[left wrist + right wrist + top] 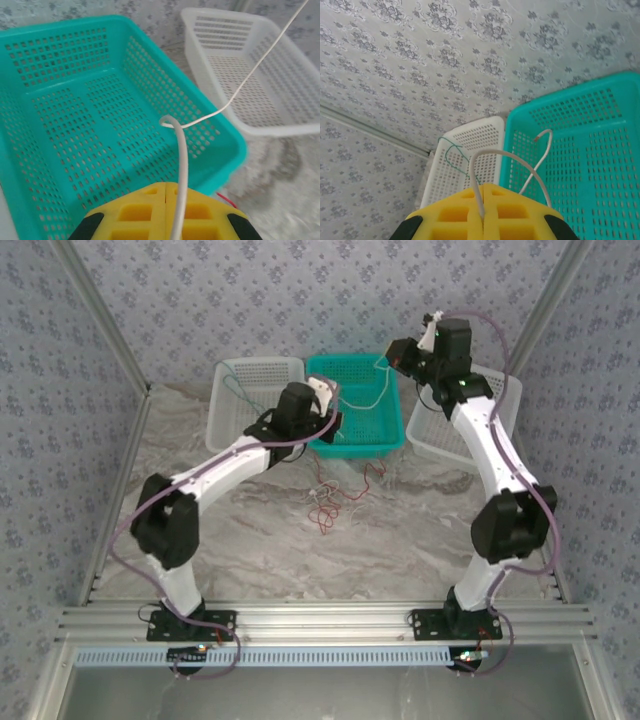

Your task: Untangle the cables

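A whitish-cream cable (372,402) stretches over the teal basket (365,448) between both grippers. My right gripper (395,352), raised above the basket's back right corner, is shut on it: the cable (510,154) arches out of the seam of the yellow fingers (485,186). My left gripper (333,420) hovers at the basket's front left, shut (165,184). The cable (235,95) runs over its right finger and slants up to the right. A red tangle (345,495) lies on the table. A green cable (235,390) lies in the left white basket (225,410).
The teal basket (235,140) holds nothing besides the cable's free end (542,135). A second white basket (430,445) stands to its right, under my right arm. A bit of red cable (226,199) shows beside my left fingers. Patterned walls close in the back and sides.
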